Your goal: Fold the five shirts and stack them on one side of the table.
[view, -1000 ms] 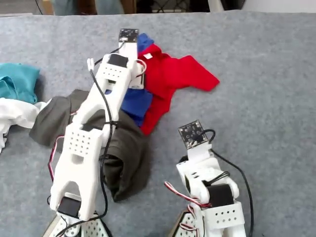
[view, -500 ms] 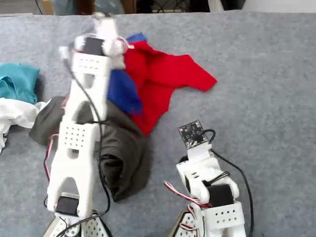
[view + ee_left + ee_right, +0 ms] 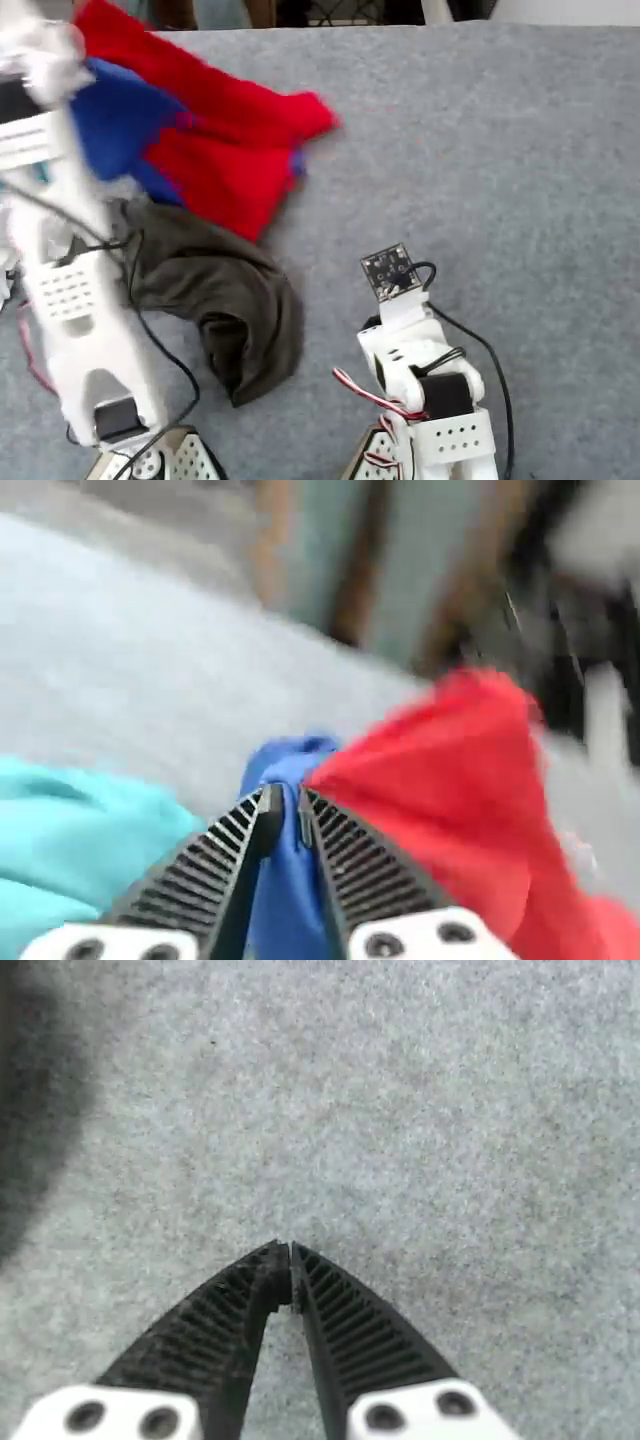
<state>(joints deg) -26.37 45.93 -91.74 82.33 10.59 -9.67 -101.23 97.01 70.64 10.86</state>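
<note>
robot workbench, most likely a lab or hobby workshop
grey felt-covered table (image 3: 520,150), white plastic arms (image 3: 425,400) mounted at near edge, loose wiring (image 3: 492,362), bare circuit board (image 3: 390,272); blurred wooden furniture legs (image 3: 268,550) behind far edge

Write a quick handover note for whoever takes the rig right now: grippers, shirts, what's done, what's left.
Left gripper: shut on the blue shirt, raised at the table's far left; the red shirt hangs with it.
Right gripper: shut, empty, over bare table.
Dark grey shirt lies crumpled near the arms' bases; teal shirt lies near the left gripper.
Done: nothing folded or stacked in view.
Left: fold and stack every shirt.
</note>
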